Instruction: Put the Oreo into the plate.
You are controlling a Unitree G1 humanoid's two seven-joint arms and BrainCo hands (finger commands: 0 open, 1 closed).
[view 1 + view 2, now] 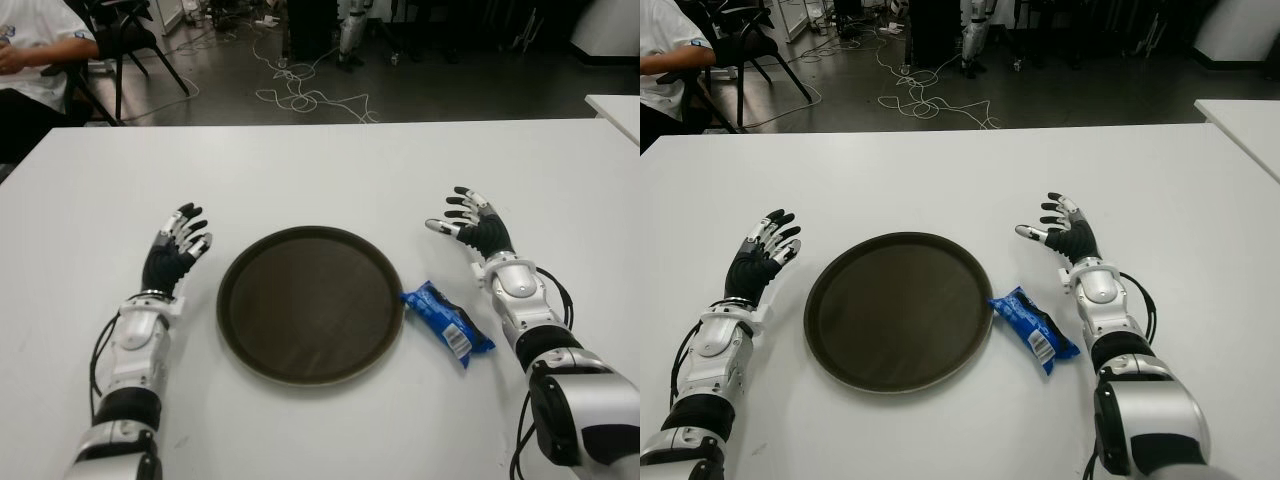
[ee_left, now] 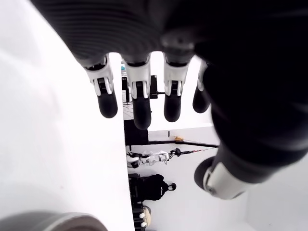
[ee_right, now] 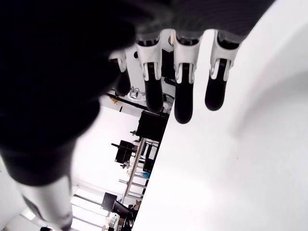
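Two humanoid arms w/ glossy white forearm shells, black joint sections, left hand (image 1: 178, 246) & right hand (image 1: 474, 226) w/ black palms, silver-white knuckle segments, black rubbery fingertips (image 2: 108, 103), black cables looped beside each forearm

No readable text anywhere. Blue packet (image 1: 447, 323) beside plate (image 1: 311, 373) carries white print and white label patch, too small to read; no brand name legible. Person's white shirt (image 1: 40, 45) at far left shows small blue mark on sleeve, illegible. Nothing printed on white table (image 1: 320, 170).
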